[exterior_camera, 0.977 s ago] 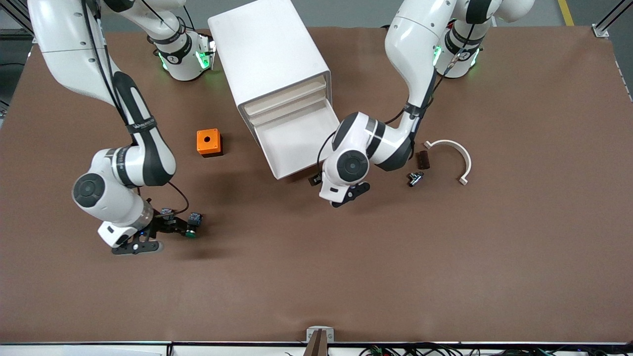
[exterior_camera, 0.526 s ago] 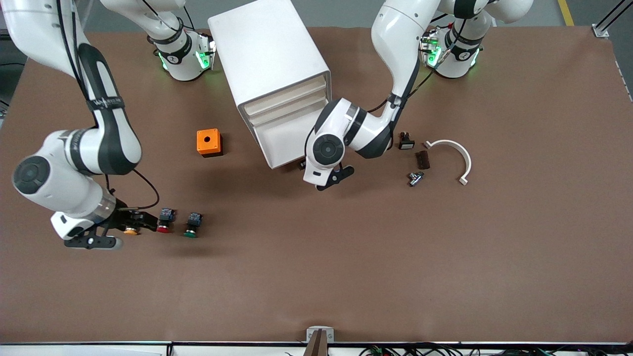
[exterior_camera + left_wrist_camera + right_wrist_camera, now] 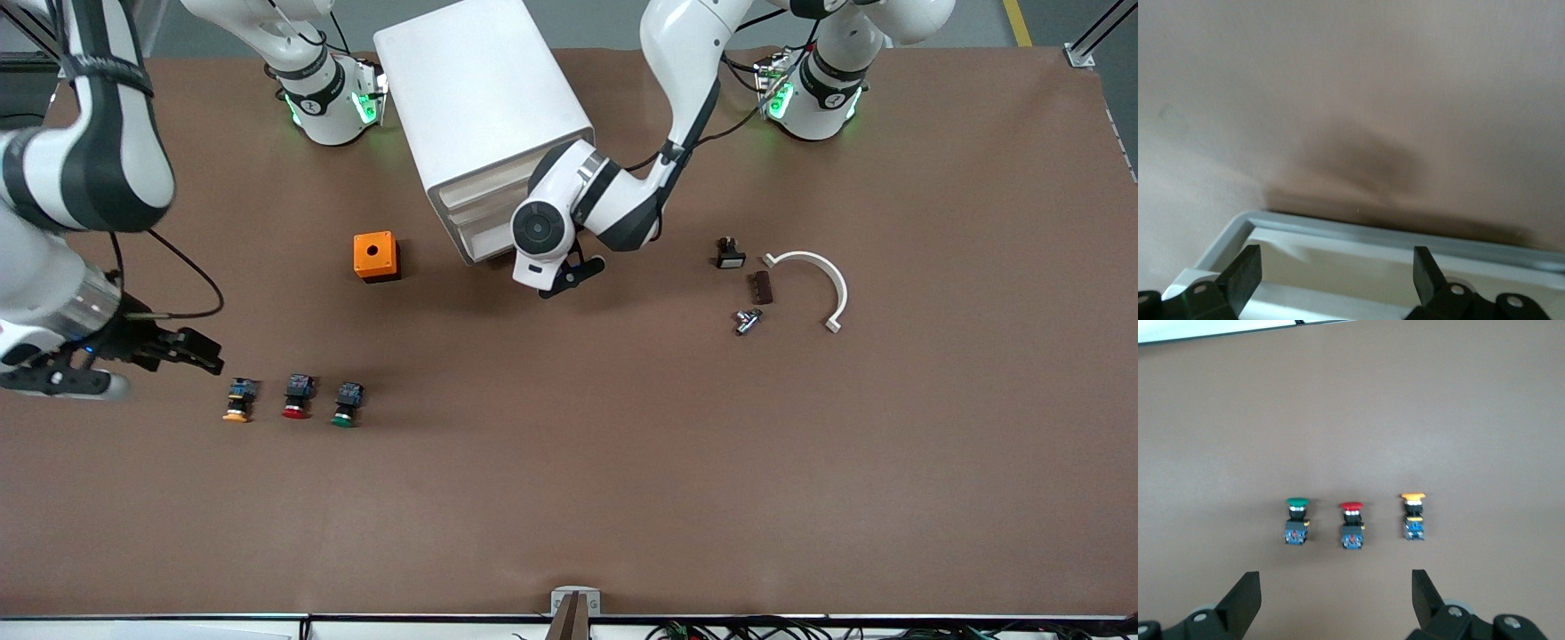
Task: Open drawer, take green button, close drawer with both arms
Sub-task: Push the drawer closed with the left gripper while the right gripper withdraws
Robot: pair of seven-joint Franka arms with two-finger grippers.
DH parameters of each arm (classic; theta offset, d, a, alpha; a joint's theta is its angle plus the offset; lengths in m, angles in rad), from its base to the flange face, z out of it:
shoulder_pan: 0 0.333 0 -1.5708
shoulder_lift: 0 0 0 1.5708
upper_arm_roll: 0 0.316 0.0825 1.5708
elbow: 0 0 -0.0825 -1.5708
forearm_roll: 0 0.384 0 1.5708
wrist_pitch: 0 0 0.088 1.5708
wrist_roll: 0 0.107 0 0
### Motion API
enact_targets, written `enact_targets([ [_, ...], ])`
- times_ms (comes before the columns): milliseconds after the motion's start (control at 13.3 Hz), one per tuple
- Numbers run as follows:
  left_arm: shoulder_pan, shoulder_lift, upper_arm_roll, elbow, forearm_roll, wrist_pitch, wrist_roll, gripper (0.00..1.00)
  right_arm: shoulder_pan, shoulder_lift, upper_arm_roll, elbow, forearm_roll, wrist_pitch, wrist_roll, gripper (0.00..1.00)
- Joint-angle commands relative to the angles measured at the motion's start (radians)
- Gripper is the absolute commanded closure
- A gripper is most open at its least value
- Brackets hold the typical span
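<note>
While the two-finger black left gripper (image 3: 569, 271) is hovering at the cream front of the wide, shallow white plastic drawer (image 3: 471, 233), its fingers (image 3: 1241, 277) are standing wide apart with nothing between them. That drawer is sitting low in the big white rounded cabinet (image 3: 480, 98), showing only a little beyond the cabinet's face. Over the brown desk (image 3: 622, 462) toward the right arm's end, the black right gripper (image 3: 200, 351) is hanging with its fingers (image 3: 1245, 600) also spread wide and empty. At about three o'clock from it in the front view, the small green-capped push button with black body and blue rear block (image 3: 346, 404) is lying on the desk, just beside a red-capped button (image 3: 297, 397) and a yellow-capped one (image 3: 238, 401), all three in a row. An orange box (image 3: 375, 256) is sitting at roughly twelve o'clock from the green button.
</note>
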Motion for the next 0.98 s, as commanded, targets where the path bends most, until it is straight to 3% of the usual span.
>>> enact_targets([
  [0,-0.027,-0.007,-0.004,-0.002,0.011,-0.009,-0.017,0.00,-0.028,-0.103,0.015,-0.028,-0.002,-0.074,0.012,0.00],
  [226,-0.033,-0.007,-0.021,-0.002,0.009,-0.005,-0.015,0.00,-0.029,-0.158,0.016,-0.007,-0.003,-0.171,0.014,0.00],
  [526,-0.015,-0.013,0.004,0.001,0.023,-0.003,-0.009,0.00,-0.022,-0.158,0.021,0.078,-0.015,-0.286,0.003,0.00],
  [677,0.007,-0.023,0.092,0.007,0.024,-0.003,0.000,0.00,-0.019,-0.155,0.022,0.105,-0.015,-0.323,0.000,0.00],
  [902,0.008,-0.062,0.302,0.021,0.026,-0.003,0.014,0.00,-0.018,-0.157,0.022,0.108,-0.023,-0.380,0.014,0.00],
])
